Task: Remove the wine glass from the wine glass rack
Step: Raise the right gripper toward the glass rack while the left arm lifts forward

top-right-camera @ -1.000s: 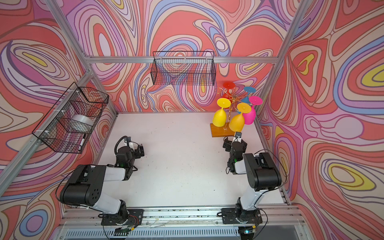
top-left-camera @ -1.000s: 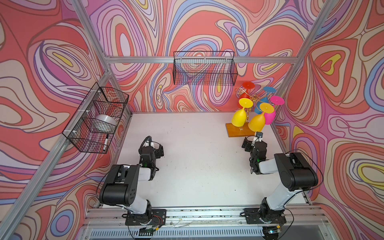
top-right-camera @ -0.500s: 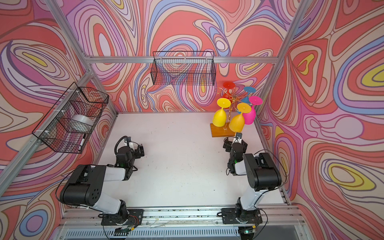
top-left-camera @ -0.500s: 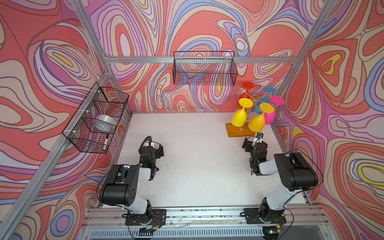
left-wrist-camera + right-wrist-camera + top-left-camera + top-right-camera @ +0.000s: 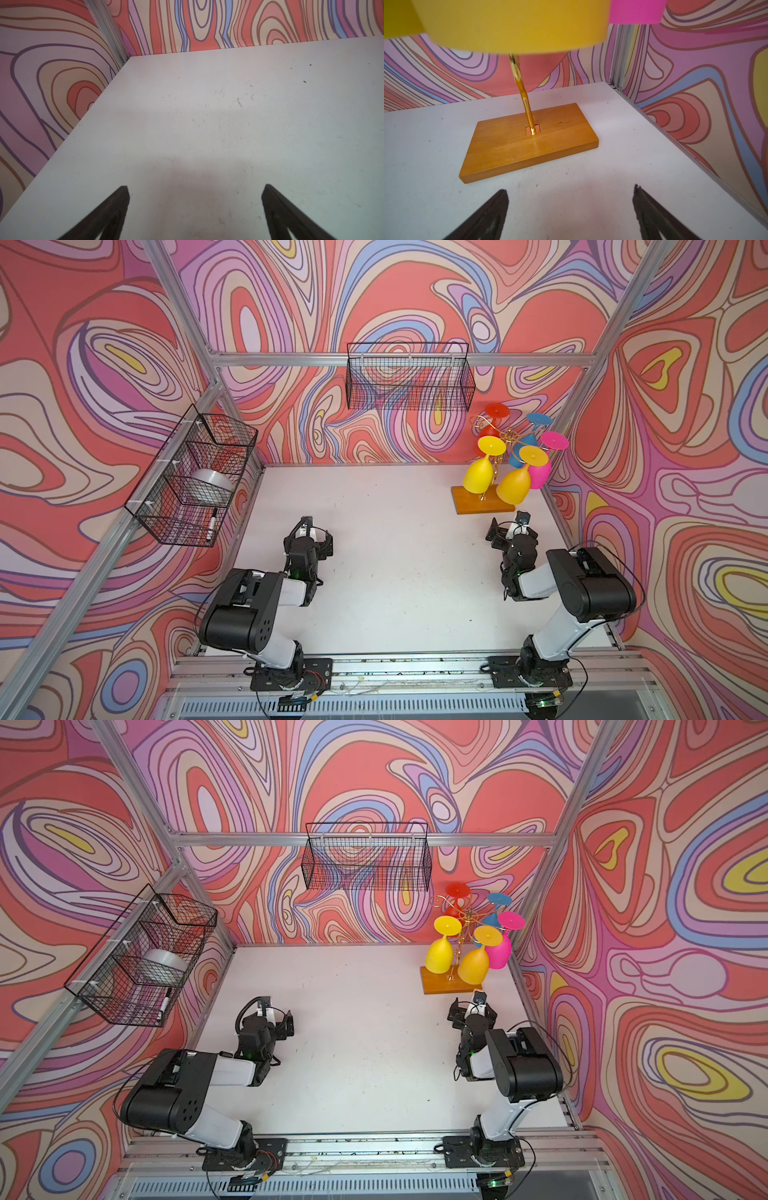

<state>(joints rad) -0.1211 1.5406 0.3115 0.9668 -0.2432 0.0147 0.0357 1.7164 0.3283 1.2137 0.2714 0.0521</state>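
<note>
The wine glass rack (image 5: 468, 501) (image 5: 434, 982) stands at the table's back right corner: a gold wire stem and curled arms on a flat amber base (image 5: 529, 143). Several coloured wine glasses hang upside down from it: yellow (image 5: 478, 479), orange (image 5: 513, 488), pink (image 5: 540, 477), blue and red. In the right wrist view the orange bowl (image 5: 512, 25) and the pink bowl (image 5: 635, 10) hang overhead. My right gripper (image 5: 510, 526) (image 5: 472, 1006) (image 5: 571, 189) is open and empty, low over the table just in front of the base. My left gripper (image 5: 316, 536) (image 5: 276, 1014) (image 5: 195, 187) is open and empty at the left.
A black mesh basket (image 5: 409, 381) hangs on the back wall. Another black mesh basket (image 5: 195, 477) on the left wall holds a tape roll and a marker. Patterned walls and aluminium posts close in the white table (image 5: 395, 556); the right wall runs close beside the rack.
</note>
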